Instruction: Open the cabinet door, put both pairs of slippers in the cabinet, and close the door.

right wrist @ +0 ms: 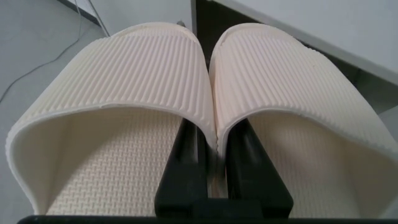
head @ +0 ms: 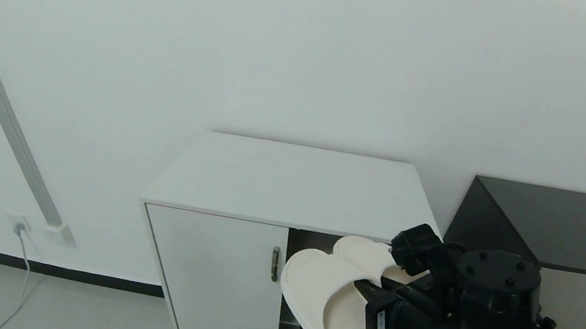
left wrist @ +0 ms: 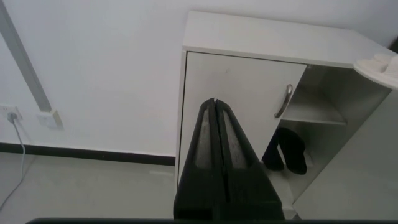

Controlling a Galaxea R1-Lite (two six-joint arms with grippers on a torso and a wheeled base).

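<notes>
While the cabinet (head: 290,182) is standing open on its right side, the right gripper (right wrist: 210,149) is pinching the cream slippers (right wrist: 143,81) together by their inner edges, just before the opening. The left gripper (left wrist: 215,104) is hanging empty, its fingers pressed together. Inside, a dark pair (left wrist: 285,150) is sitting below the shelf (left wrist: 314,112). The white label (head: 381,322) on the right wrist is showing print too small to read.

support: white cabinet (head: 289,185) on the grey floor (head: 67,305) | left door (head: 209,275) shut, right side open | inside: one shelf (left wrist: 314,113) | bottom compartment, under the shelf: black slippers (left wrist: 286,150), side by side
</notes>
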